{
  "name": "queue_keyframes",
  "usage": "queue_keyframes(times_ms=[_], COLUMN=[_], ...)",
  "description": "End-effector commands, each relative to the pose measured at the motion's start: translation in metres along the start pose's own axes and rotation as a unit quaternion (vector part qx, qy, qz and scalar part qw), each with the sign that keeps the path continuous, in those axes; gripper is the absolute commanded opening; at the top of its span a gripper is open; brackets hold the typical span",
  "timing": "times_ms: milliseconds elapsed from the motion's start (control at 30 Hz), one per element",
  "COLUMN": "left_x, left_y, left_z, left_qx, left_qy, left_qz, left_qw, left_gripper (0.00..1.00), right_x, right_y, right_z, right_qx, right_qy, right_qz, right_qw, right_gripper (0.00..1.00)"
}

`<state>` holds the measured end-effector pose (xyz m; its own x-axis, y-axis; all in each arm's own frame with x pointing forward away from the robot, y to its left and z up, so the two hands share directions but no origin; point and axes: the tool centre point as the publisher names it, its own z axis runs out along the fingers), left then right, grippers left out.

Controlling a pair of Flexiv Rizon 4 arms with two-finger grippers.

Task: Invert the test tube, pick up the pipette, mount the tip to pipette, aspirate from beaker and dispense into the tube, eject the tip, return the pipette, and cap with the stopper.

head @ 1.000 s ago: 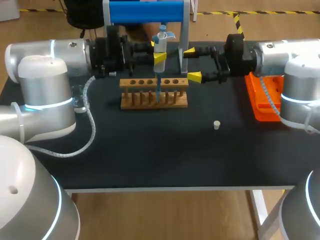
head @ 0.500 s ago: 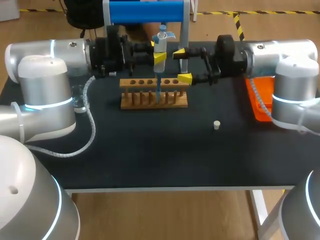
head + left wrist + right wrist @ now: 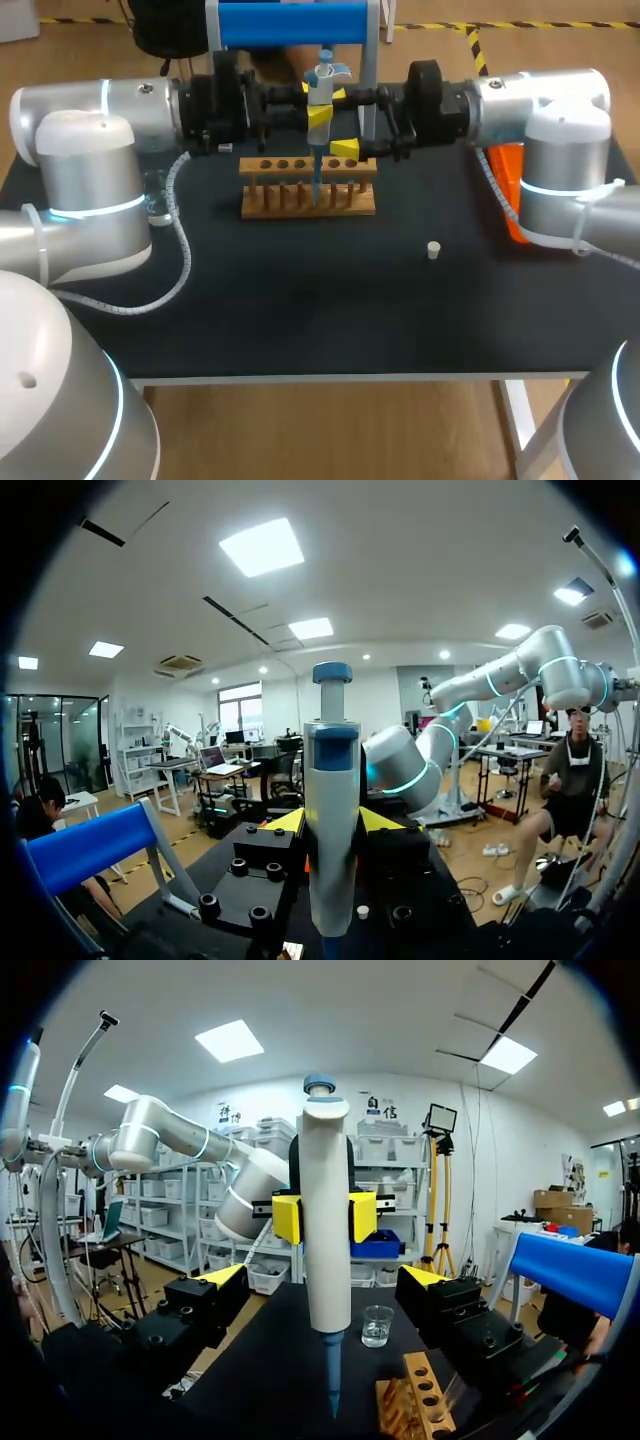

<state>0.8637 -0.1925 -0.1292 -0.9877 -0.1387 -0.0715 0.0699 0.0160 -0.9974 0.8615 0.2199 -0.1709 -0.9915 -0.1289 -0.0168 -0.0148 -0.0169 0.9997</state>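
Black tabletop (image 3: 300, 300) is spanned by both arms along its far edge. Left arm is held level, entering from the left side. Left gripper (image 3: 318, 113) is clamped on the pipette (image 3: 322, 78), with yellow pads pressed on both sides of the white body. Pipette is held upright with its blue tip pointed down, by the wooden rack (image 3: 308, 198). Right arm is extended level from the right. Right gripper (image 3: 343, 122) is spread wide, its fingers flanking the pipette without contact. Stopper (image 3: 433, 250) is seen lying on the table, well apart from the rack.
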Motion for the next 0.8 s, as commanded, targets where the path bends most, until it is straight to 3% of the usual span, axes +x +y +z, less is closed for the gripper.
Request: queue_keyframes(times_ms=[33,500,800], left_x=[0.0,0.0,0.0], left_y=[0.0,0.0,0.0], left_z=[0.0,0.0,0.0], left_qx=[0.001,0.001,0.001], left_qy=[0.0,0.0,0.0], left_qz=[0.0,0.0,0.0], left_qw=[1.0,1.0,1.0], left_gripper=[0.0,0.0,0.0], right_x=[-0.001,-0.001,-0.002], right_y=[-0.001,0.0,0.001], right_z=[0.006,0.017,0.022], right_qx=[0.001,-0.001,0.001], right_qy=[-0.004,-0.013,-0.017], right_qz=[0.002,0.011,0.013], right_qw=[1.0,1.0,1.0], right_gripper=[0.98,0.73,0.69])
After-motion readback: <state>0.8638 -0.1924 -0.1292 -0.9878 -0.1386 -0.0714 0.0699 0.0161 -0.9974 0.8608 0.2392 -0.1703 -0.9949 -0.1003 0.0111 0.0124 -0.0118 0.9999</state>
